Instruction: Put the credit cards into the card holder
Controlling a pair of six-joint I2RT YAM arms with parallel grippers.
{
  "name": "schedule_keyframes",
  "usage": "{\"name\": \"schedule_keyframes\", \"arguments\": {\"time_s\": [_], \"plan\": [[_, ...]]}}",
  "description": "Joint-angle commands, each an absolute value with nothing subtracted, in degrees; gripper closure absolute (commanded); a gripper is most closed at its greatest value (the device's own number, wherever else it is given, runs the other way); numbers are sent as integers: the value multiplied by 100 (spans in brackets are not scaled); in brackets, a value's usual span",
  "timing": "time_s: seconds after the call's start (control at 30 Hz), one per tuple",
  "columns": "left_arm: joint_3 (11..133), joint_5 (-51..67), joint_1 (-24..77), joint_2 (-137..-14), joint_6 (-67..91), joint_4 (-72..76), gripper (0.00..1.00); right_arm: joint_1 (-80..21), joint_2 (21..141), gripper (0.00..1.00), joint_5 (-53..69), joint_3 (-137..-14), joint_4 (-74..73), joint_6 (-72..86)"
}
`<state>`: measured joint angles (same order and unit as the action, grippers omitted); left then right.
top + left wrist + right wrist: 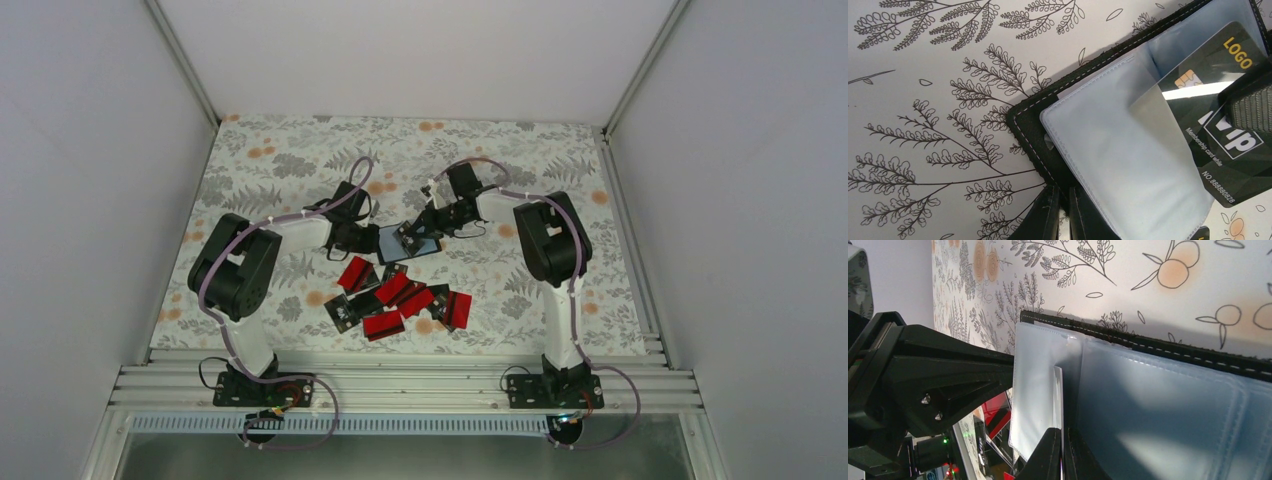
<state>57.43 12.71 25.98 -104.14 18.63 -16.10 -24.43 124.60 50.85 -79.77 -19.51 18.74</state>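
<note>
The card holder [412,243] lies open on the floral cloth, its light blue-grey sleeves up. My left gripper [372,240] is shut on the holder's black stitched left edge [1033,125], and its fingertips [1050,212] pinch the cover. My right gripper [428,228] is shut on a black card [1218,130] printed LOGO and VIP, which lies partly under a clear sleeve [1108,150]. In the right wrist view the card shows edge-on [1060,400] between my fingers, against the sleeves [1173,405]. Several red cards [383,323] and black cards [345,312] lie in a loose pile nearer me.
The pile spreads from a red card [357,272] on the left to another [458,308] on the right, just in front of the holder. White walls [120,150] close the table on the left, back and right. A metal rail [400,385] runs along the near edge.
</note>
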Motion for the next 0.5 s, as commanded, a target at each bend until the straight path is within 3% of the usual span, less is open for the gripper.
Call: {"name": "schedule_keyframes", "arguments": {"time_s": [0.0,0.47], "plan": [[5560,1406,2593,-10623,1791,-1656,93,-2524,12590,96,5111,-8088,-1746,2052],[5485,1426,2593,-10601,1776,-1673,93,-2619,12572,96,5034,-7875,-1184,2426]]}}
